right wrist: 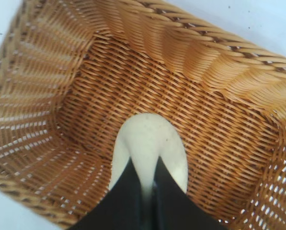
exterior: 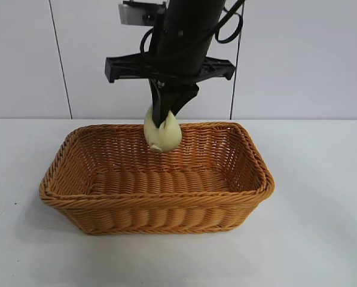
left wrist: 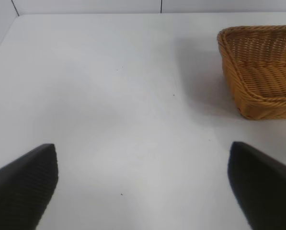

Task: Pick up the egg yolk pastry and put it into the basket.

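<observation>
Only the right wrist view looks straight into the basket point(right wrist: 47, 96), its woven floor bare under the egg yolk pastry point(right wrist: 150, 143). The right pincer point(exterior: 164, 122) is clamped tight on the pastry, hanging above the basket's far side. The left pincer point(left wrist: 143, 184) gapes wide over the worktop point(left wrist: 109, 86), holding nothing.

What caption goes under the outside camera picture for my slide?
Right gripper holds the small pale cream-yellow egg yolk pastry above the large orange-brown woven wicker basket.

The right arm point(exterior: 187, 30) is showing a thick black body, a flat black crossbar spanning its wrist, looping black cables and a pale grey block up top. The left gripper's fingers point(left wrist: 23, 184) are showing as dark, ribbed wedges.
</observation>
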### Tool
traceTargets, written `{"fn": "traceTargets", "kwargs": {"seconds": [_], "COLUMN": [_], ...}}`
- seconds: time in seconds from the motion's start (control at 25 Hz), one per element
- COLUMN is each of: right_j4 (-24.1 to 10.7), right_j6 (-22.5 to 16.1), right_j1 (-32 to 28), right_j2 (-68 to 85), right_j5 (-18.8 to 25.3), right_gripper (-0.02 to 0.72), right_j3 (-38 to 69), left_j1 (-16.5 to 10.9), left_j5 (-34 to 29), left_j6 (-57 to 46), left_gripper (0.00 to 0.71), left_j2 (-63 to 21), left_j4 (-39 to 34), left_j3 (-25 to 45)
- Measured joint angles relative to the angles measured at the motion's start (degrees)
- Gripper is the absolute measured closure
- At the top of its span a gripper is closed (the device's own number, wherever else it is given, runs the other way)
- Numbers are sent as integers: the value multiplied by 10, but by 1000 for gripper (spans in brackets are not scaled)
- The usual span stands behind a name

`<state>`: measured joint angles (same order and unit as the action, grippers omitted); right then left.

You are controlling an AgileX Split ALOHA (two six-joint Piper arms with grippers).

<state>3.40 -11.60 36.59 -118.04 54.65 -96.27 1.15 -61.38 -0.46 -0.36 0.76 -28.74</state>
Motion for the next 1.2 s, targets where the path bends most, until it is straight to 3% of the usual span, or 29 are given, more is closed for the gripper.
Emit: {"fn": "traceTargets", "kwargs": {"seconds": [0.32, 0.44, 0.52, 0.68, 0.76, 0.88, 1.12, 1.2], "right_j4": [-14, -15, -15, -17, -23, -34, -83, -90], "right_j6": [0, 0, 1, 6, 7, 7, 7, 6], "right_j1": [0, 0, 0, 0, 0, 0, -1, -5], "right_j2": [-59, -59, -59, -56, -52, -41, -35, -34], "right_j5": [-31, -30, -27, -22, -11, 15, 135, 143], "right_gripper": [707, 657, 555, 204, 111, 75, 69, 69], "right_j3": [0, 0, 0, 0, -4, -28, -122, -148], "left_j1": [0, 0, 0, 0, 0, 0, 0, 0], "left_j5": [0, 0, 0, 0, 0, 0, 0, 0], "left_j6": [0, 0, 0, 0, 0, 0, 0, 0], "left_gripper": [18, 18, 18, 18, 18, 18, 18, 18], "left_j2": [0, 0, 0, 0, 0, 0, 0, 0], "left_j4": [0, 0, 0, 0, 0, 0, 0, 0], "left_j3": [0, 0, 0, 0, 0, 0, 0, 0]}}
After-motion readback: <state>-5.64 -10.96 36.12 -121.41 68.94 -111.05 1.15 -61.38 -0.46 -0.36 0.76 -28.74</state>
